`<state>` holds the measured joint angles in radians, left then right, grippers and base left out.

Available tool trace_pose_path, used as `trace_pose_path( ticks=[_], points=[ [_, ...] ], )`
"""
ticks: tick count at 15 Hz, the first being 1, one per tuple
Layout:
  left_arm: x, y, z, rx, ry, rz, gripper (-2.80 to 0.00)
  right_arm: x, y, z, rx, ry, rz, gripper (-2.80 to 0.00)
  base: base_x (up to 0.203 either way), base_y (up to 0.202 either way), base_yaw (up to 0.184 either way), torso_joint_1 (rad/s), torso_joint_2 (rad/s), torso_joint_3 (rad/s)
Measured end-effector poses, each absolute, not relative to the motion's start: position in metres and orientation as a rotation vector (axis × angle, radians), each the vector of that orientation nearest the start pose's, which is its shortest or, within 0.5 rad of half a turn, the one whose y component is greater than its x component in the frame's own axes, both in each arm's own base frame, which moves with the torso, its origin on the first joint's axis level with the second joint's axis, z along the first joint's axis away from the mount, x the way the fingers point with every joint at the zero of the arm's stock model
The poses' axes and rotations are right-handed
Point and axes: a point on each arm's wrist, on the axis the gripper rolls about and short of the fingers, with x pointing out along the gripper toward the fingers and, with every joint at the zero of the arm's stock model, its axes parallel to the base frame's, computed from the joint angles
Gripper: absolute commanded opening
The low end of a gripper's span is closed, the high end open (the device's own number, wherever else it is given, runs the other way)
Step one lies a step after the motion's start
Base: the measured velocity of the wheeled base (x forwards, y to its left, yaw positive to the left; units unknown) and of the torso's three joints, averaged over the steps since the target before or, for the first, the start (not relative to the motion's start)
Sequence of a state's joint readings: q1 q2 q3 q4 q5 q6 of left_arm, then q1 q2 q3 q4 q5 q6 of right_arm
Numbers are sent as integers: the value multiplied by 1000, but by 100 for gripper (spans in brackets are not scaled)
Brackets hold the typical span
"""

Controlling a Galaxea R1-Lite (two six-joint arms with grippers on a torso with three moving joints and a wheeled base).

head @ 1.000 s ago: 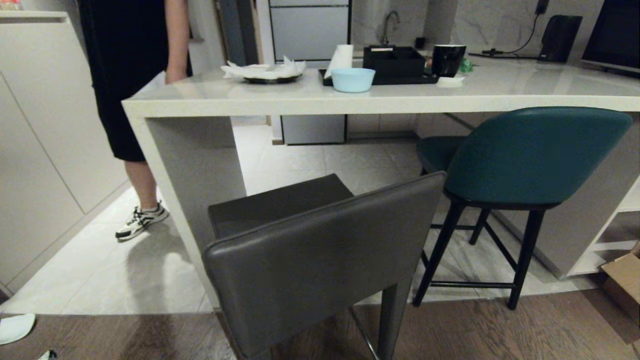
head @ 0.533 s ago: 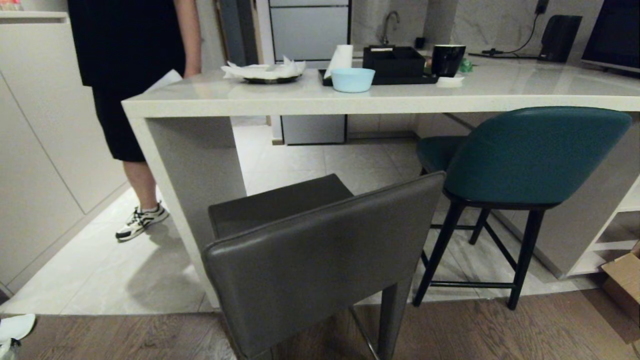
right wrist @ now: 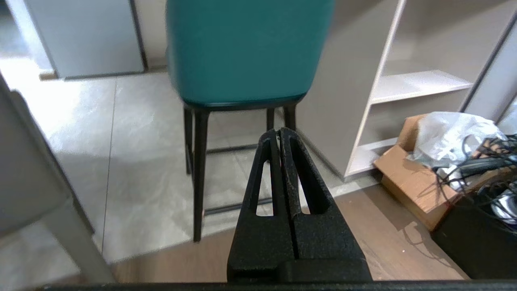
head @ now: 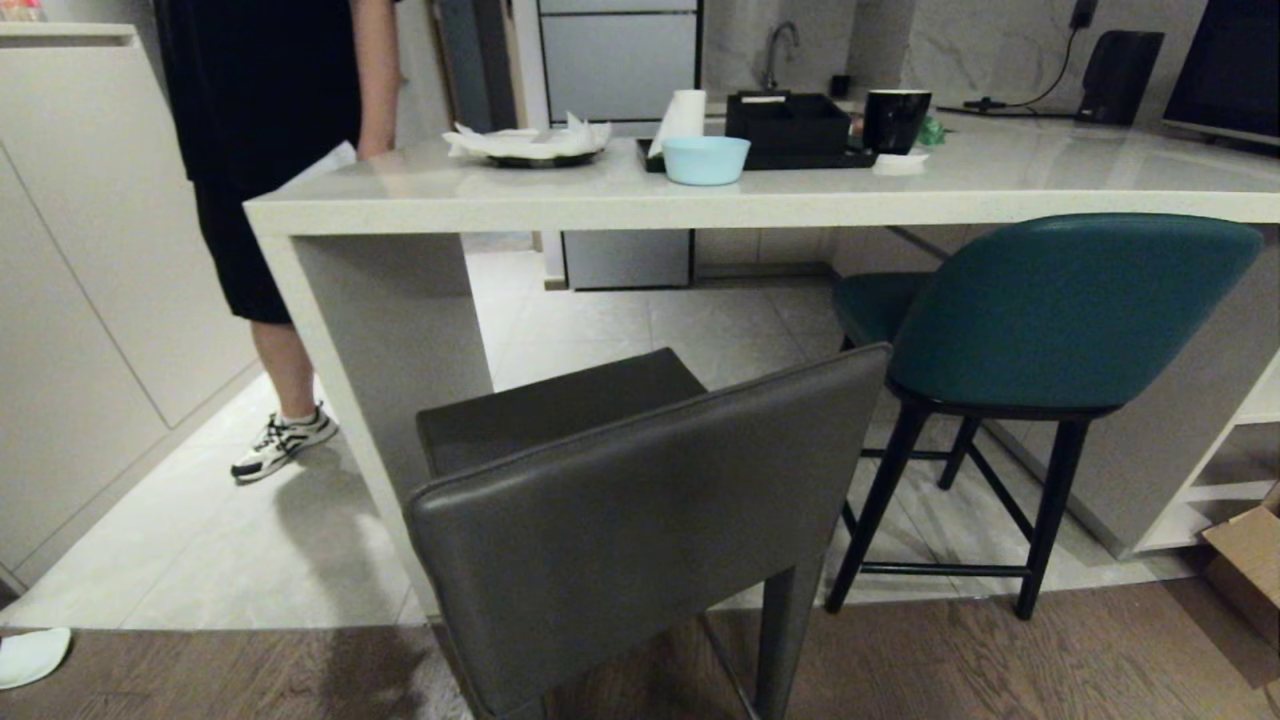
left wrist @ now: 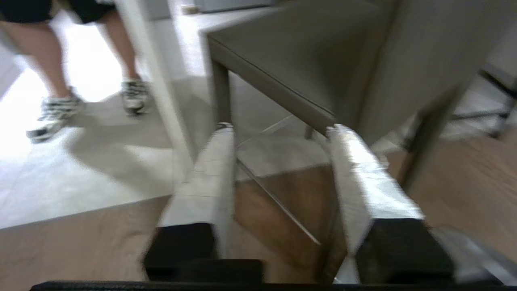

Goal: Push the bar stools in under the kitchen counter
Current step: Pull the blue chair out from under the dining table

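The left gripper (left wrist: 278, 133), out of the head view, hung low near the wood floor (head: 1000, 660) with its two fingers (left wrist: 214, 169) apart and nothing between them, aimed at the underside of the dark grey stool (head: 640, 520); the seat edge and a grey leg lay just ahead of the fingertips, apparently not yet touched. The right gripper (right wrist: 279, 133) pointed at the teal stool (head: 1060, 310) with its black fingers pressed together on nothing, well short of the stool's thin black legs. Such a closed tip was probably kept as a blunt pusher. Nearest in the head view, the grey stool stood at the left, its boxy back toward the robot and turned at an angle, the seat beside the counter's slab side panel (head: 390, 330) and not under the top. Farther right, the teal stool stood with its seat partly below the kitchen counter (head: 640, 205), the curved back outside the edge. A light blue bowl (head: 706, 158) and a black tray (head: 790, 125) sat on the counter. At far left a person (head: 270, 150) stood beside the counter's end.
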<state>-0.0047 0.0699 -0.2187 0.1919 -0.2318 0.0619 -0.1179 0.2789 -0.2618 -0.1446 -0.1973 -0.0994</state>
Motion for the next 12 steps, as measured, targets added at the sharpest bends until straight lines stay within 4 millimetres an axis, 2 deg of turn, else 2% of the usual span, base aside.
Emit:
trace_pose_path(
  ticks=[3, 7, 12],
  points=[
    [-36, -5, 100, 57, 43, -231, -280, -5, -2, 151, -112, -93, -223, -280, 0, 0, 0, 0, 0, 0],
    [-34, -4, 91, 25, 59, -206, -280, 2, 1, 112, -110, -3, -41, -280, 0, 0, 0, 0, 0, 0],
    [-34, -4, 90, 15, 60, -204, -280, 3, 3, 109, -106, -15, 18, -280, 0, 0, 0, 0, 0, 0]
  ],
)
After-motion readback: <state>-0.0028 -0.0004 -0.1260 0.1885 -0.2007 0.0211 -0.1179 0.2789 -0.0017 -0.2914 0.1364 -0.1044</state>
